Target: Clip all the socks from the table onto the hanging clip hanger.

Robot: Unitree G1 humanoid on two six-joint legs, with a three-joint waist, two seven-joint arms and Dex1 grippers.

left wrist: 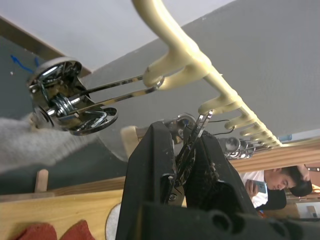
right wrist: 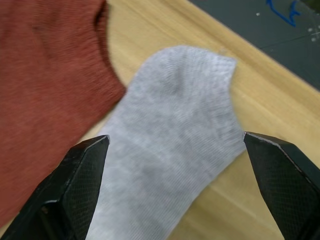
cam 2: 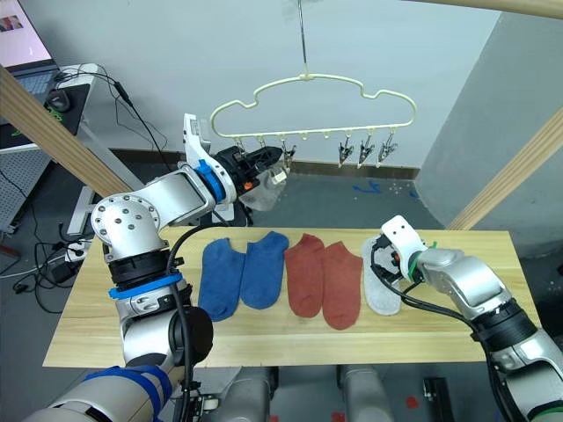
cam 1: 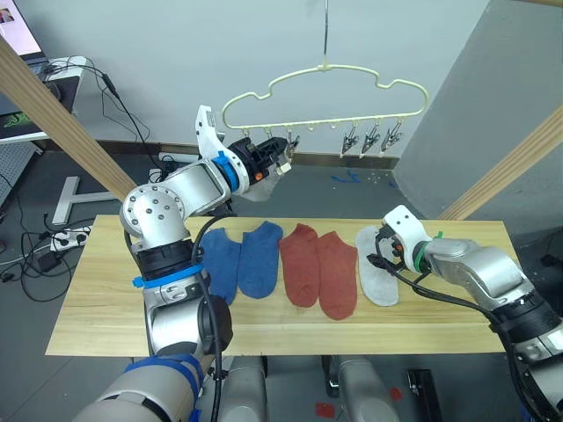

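Right gripper spread wide just over the light grey sock, lower right on the table.
Left gripper pinches a metal clip on the clip hanger, upper middle; another grey sock dangles there.

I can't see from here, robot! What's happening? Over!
Left hand squeezing a metal clip on the clip hanger, grey sock hanging beside it. Right hand open over grey sock on table. Nothing in the way.

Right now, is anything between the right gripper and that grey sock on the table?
Nothing visible. The right gripper hangs open directly over the grey sock, which lies flat on the table beside a red sock.
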